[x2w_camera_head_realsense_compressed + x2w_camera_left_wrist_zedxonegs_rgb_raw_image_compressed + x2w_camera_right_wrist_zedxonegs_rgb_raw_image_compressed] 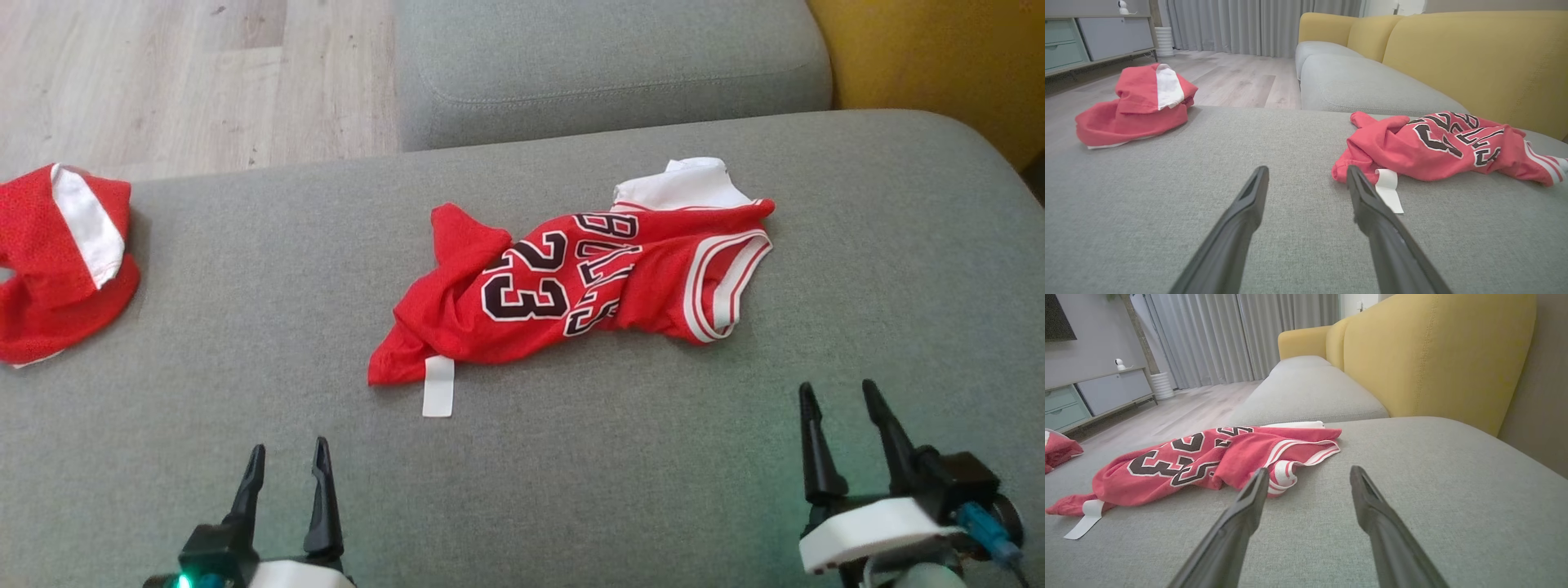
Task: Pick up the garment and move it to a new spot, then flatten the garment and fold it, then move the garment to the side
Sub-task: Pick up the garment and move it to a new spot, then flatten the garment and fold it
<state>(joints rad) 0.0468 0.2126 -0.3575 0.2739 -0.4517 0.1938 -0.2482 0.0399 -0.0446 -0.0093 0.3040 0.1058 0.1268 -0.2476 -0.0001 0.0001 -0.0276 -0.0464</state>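
Note:
The garment (pixel 571 286) is a red jersey with a black 23, white-striped trim and a white tag, lying crumpled in the middle of the grey sofa seat (pixel 571 474). It also lies at the right of the left wrist view (pixel 1437 147) and at the left of the right wrist view (pixel 1200 461). My left gripper (pixel 289 451) (pixel 1307 173) is open near the front edge, below and left of the jersey. My right gripper (pixel 838 390) (pixel 1309 473) is open below the jersey's right end. Nothing sits between either pair of fingers.
A second red and white garment (pixel 57 261) (pixel 1139 106) lies bunched at the seat's left edge. Another grey seat cushion (pixel 612 65) adjoins at the back, with a yellow backrest (pixel 939 57) at the right. Wooden floor (pixel 188 73) lies beyond the back edge, at the left.

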